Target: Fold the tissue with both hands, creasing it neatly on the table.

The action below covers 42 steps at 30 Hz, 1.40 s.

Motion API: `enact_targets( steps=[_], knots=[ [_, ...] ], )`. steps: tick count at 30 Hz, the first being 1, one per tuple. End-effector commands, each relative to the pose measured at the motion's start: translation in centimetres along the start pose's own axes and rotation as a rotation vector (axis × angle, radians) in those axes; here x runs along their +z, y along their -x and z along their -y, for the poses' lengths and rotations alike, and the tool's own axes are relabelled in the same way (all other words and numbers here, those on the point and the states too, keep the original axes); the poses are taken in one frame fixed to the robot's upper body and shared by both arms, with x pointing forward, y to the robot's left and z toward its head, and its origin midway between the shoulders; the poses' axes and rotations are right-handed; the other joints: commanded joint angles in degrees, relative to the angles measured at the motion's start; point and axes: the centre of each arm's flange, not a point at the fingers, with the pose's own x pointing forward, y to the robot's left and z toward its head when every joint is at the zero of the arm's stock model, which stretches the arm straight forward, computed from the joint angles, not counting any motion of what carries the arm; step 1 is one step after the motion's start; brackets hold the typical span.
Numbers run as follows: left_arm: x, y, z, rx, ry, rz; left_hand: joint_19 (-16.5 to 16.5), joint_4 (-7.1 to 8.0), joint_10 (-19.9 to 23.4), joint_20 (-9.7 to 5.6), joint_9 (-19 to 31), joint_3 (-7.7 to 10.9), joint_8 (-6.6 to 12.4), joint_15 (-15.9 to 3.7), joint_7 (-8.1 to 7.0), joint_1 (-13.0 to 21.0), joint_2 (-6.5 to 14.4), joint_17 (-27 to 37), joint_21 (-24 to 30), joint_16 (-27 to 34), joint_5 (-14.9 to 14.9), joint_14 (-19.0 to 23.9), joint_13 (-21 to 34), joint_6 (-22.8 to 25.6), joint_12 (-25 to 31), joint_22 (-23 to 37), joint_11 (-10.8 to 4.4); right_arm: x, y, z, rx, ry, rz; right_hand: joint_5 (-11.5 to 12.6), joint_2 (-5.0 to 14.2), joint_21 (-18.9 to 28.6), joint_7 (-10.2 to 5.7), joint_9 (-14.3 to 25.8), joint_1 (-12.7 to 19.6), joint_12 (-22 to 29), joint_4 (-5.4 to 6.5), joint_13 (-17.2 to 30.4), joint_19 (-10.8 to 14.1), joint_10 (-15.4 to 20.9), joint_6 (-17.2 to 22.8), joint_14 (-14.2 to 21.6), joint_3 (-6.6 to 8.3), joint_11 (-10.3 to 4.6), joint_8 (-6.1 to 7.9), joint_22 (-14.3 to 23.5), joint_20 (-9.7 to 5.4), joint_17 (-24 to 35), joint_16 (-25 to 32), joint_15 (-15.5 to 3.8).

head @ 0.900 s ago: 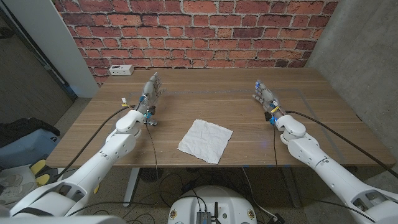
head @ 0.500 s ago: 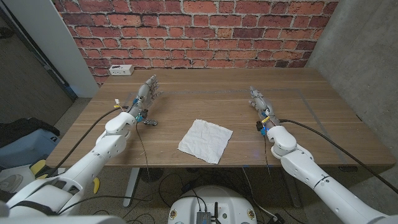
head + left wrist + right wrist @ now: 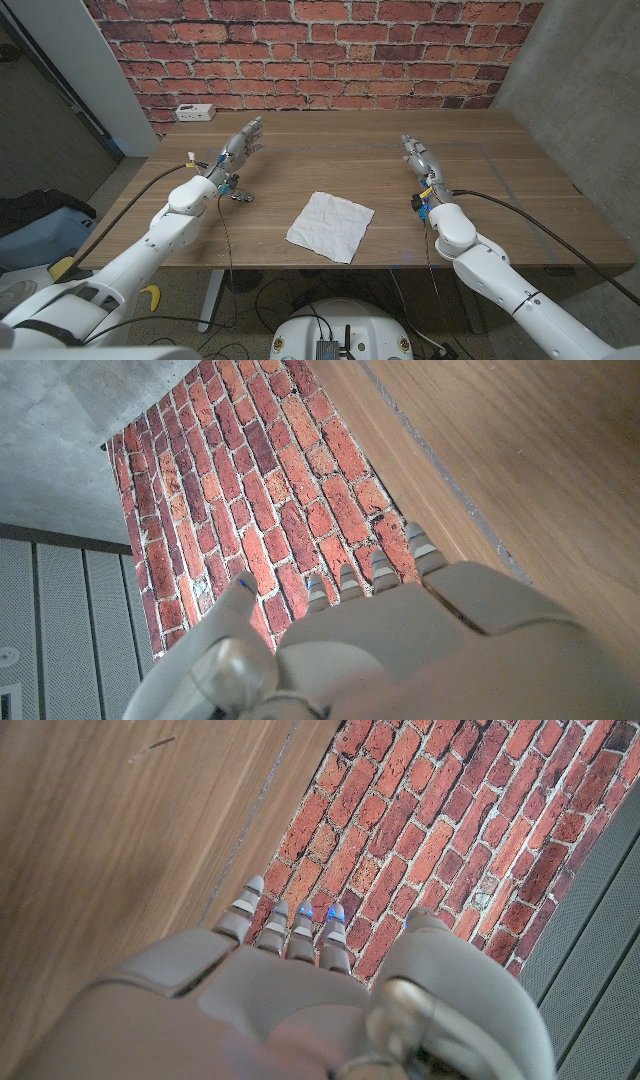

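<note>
White, crinkly tissue (image 3: 331,226) lying flat and unfolded on the wooden tabletop (image 3: 520,190), roughly in the middle and close to the near edge, turned a bit like a diamond. Not touched by anything.

Left hand (image 3: 240,146) hovering over the far-left part of the tabletop, well apart from the tissue, fingers (image 3: 256,128) stretched out and slightly spread, holding nothing. From the left wrist view, same deal: back of the hand (image 3: 420,640) with fingertips (image 3: 418,547) reaching toward the brick wall (image 3: 290,490), nothing gripped.

Right hand (image 3: 418,157) over on the right side, also well clear of the tissue, fingers (image 3: 408,145) straight and close together, pointing at the wall, empty. Right wrist view matching that: fingertips (image 3: 296,914) lined up side by side, thumb off to one side, wood grain and brick beyond.

Small white box (image 3: 195,112) sitting at the far-left corner of the tabletop against the wall. Little dark metal bit (image 3: 238,195) resting on the wood just by the left wrist, too small to make out.
</note>
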Motion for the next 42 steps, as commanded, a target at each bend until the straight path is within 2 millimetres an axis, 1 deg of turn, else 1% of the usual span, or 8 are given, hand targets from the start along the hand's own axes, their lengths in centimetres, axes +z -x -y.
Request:
enact_targets(
  steps=[1, 3, 11, 16, 25, 28, 36, 42],
  knots=[
    [2.2, 0.5, 1.7, -0.039, -0.179, 0.001, 0.7, -0.51, 1.2, 0.03, 0.3, 0.51, 0.32, 0.13, 0.12, 0.9, 0.3, 0.1, 0.1, 0.3, 0.0, 1.0, 0.2, 1.2, 0.7, 0.2, -0.04, 0.9, 1.3, 0.7, -0.011, 0.154, -0.021, 0.0, 0.36, 0.5, 0.11, 0.2, 1.5, 0.5, -0.53, 0.3, 1.0, 1.6, 1.3, 1.0, 1.14, -0.06, 0.36, 0.1, -0.08, 0.1, 0.4, 0.2],
    [2.6, 0.6, 1.9, -0.047, -0.2, 0.0, 0.9, -0.65, 1.5, 0.0, 0.3, 0.67, 0.27, -0.34, 0.19, 1.1, 0.5, 0.0, 0.1, 0.0, 0.0, 0.6, 0.2, 1.6, 0.6, 0.2, -0.04, 0.9, 1.5, 0.7, -0.002, 0.18, -0.024, 0.0, 0.46, 0.5, 0.17, 0.2, 1.8, 0.5, -0.73, 0.3, 1.2, 1.7, 1.5, 1.3, 1.43, -0.27, 0.38, 0.1, -0.13, 0.1, 0.5, 0.13],
    [3.4, 1.2, 2.3, -0.082, -0.265, -0.005, 1.0, -0.85, 1.6, 0.06, 0.3, 0.87, 0.13, -0.35, 0.35, 1.4, 0.6, 0.0, 0.1, -0.2, -0.1, 0.5, 0.2, 1.9, 0.5, 0.2, -0.01, 1.4, 2.4, 0.1, 0.017, 0.253, -0.034, -0.3, 0.62, 0.5, 0.11, 0.2, 2.5, 0.5, -1.2, 0.3, 1.5, 2.2, 1.9, 1.8, 2.25, -0.03, 0.27, 0.1, -0.16, 0.2, 0.5, -0.09],
    [3.9, 1.8, 2.7, -0.097, -0.309, -0.001, 1.0, -0.94, 1.6, 0.08, 0.3, 0.95, 0.0, -0.37, 0.35, 1.5, 0.7, 0.0, 0.0, -0.3, -0.1, 0.5, 0.2, 1.8, 0.4, 0.2, -0.09, 2.0, 3.1, -0.3, 0.024, 0.311, -0.04, -0.4, 0.72, 0.5, 0.21, 0.2, 2.7, 0.5, -1.38, 0.3, 1.7, 2.5, 2.0, 1.9, 2.64, -0.26, 0.22, 0.1, -0.26, 0.3, 0.5, -0.21],
    [4.6, 2.7, 3.4, -0.139, -0.35, 0.007, 1.0, -1.1, 1.6, 0.09, 0.3, 1.08, -0.18, -0.39, 0.32, 1.7, 0.8, 0.0, -0.1, -0.4, -0.2, 0.5, 0.2, 1.9, 0.3, 0.2, -0.1, 3.4, 4.4, -0.8, 0.027, 0.433, -0.055, -0.6, 0.81, 0.6, 0.07, 0.2, 3.1, 0.5, -1.6, 0.3, 2.1, 2.9, 2.4, 2.4, 3.28, -0.34, 0.17, 0.1, -0.41, 0.3, 0.6, -0.52],
    [4.8, 2.9, 3.6, -0.151, -0.366, 0.007, 1.1, -1.16, 1.6, 0.09, 0.3, 1.14, -0.26, -0.37, 0.28, 1.8, 0.8, 0.0, -0.1, -0.4, -0.2, 0.5, 0.2, 2.0, 0.2, 0.2, -0.07, 3.6, 4.7, -1.0, 0.029, 0.454, -0.06, -0.8, 0.76, 0.6, -0.01, 0.2, 3.2, 0.4, -1.66, 0.3, 2.2, 3.0, 2.5, 2.5, 3.57, -0.68, 0.09, 0.1, -0.43, 0.4, 0.6, -0.58],
    [5.4, 3.3, 4.2, -0.173, -0.434, 0.009, 1.3, -1.31, 1.8, 0.07, 0.3, 1.32, -0.42, -0.23, 0.47, 2.0, 1.0, 0.0, -0.1, -0.4, -0.2, 0.6, 0.3, 2.1, 0.1, 0.3, 0.09, 4.3, 5.4, -1.4, 0.037, 0.538, -0.072, -1.0, 0.74, 0.6, -0.03, 0.2, 3.3, 0.4, -1.76, 0.4, 2.5, 3.4, 2.8, 2.8, 4.15, -0.33, 0.03, 0.1, -0.65, 0.5, 0.6, -0.83],
    [5.8, 3.9, 4.7, -0.188, -0.485, 0.007, 1.4, -1.38, 2.0, 0.1, 0.3, 1.48, -0.6, -0.28, 0.51, 2.1, 1.2, 0.0, -0.2, -0.5, -0.3, 0.7, 0.3, 2.2, 0.0, 0.3, 0.0, 4.9, 6.0, -1.7, 0.045, 0.606, -0.083, -1.1, 0.76, 0.5, -0.05, 0.3, 3.5, 0.3, -1.92, 0.4, 2.6, 3.4, 3.0, 2.9, 4.5, -0.51, 0.0, 0.1, -0.71, 0.5, 0.5, -1.03]
  ],
)
